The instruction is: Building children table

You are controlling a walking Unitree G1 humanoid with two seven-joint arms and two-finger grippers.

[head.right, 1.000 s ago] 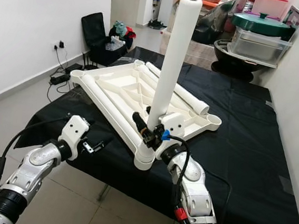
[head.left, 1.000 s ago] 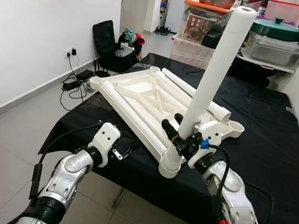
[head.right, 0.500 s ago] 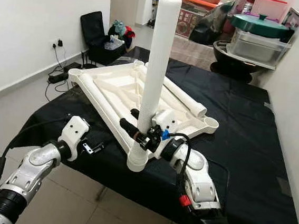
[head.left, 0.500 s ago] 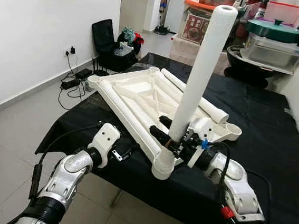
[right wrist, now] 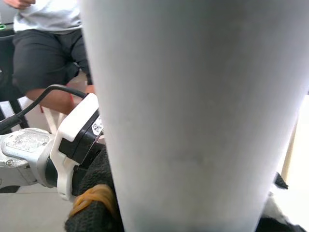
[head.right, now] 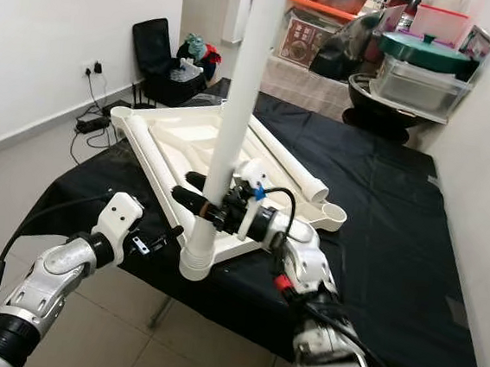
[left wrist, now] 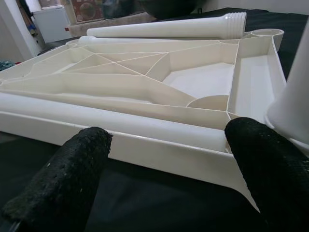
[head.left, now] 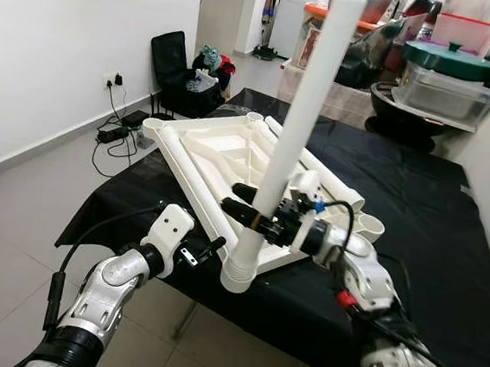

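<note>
Two grippers work at the near edge of a desk (head.left: pixel 446 255) draped in black cloth. On it lies the white plastic tabletop (head.left: pixel 222 151) of the children's table, turned underside up so its ribs and corner sockets show. One loose white leg (head.left: pixel 317 160) lies along the far right side of the tabletop, its threaded end pointing right. Another white leg (head.left: pixel 300 111) stands nearly upright, leaning slightly to the right at its top, with its wide base at the tabletop's near corner, which overhangs the desk's near edge.

The right gripper (head.left: pixel 255 212) reaches in from the right and has its black fingers (head.left: pixel 242 192) closed around the lower part of this standing leg, just above the base; the right wrist view shows the pale tube pressed close between the fingers, with a seated person's legs behind.

The left gripper (head.left: pixel 208 248) hangs just left of the near corner, close to the tabletop's rim but apart from it. In the left wrist view its fingers (left wrist: pixel 72 174) are spread wide with nothing between them, facing the rim.

A black chair (head.left: pixel 174 68) with clothes on it stands on the tiled floor (head.left: pixel 16 214) beyond the desk's far left.
</note>
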